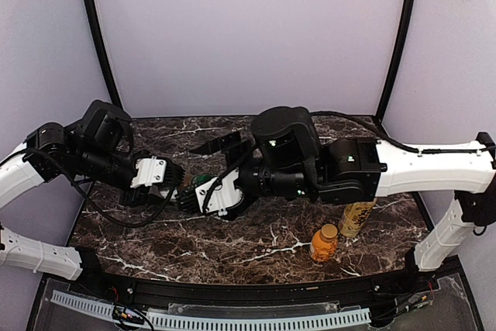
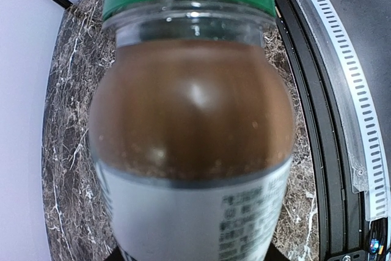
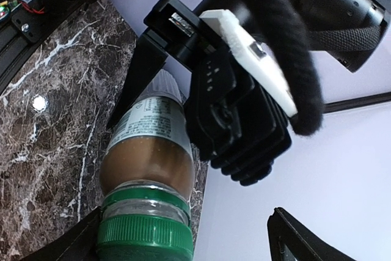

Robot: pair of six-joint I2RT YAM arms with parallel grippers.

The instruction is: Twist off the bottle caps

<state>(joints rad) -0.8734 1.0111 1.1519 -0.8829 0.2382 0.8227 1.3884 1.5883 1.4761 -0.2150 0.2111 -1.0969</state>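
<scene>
Holding brown bottle (image 2: 189,151) clamped in left gripper (image 3: 160,114) at its stiff labelled body; right gripper (image 3: 183,242) parted around ridged green cap (image 3: 145,236), probably the grippiest hold.

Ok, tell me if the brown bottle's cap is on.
On: the green cap sits on the brown bottle in both wrist views. Tightness unclear.

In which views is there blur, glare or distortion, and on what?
Left wrist view: the brown bottle fills the frame, its label print soft, a pale glare patch on its shoulder, the rail bent by the lens. Right wrist view: the green cap sharp, one lamp spot on the table. Top view: evenly lit.
</scene>
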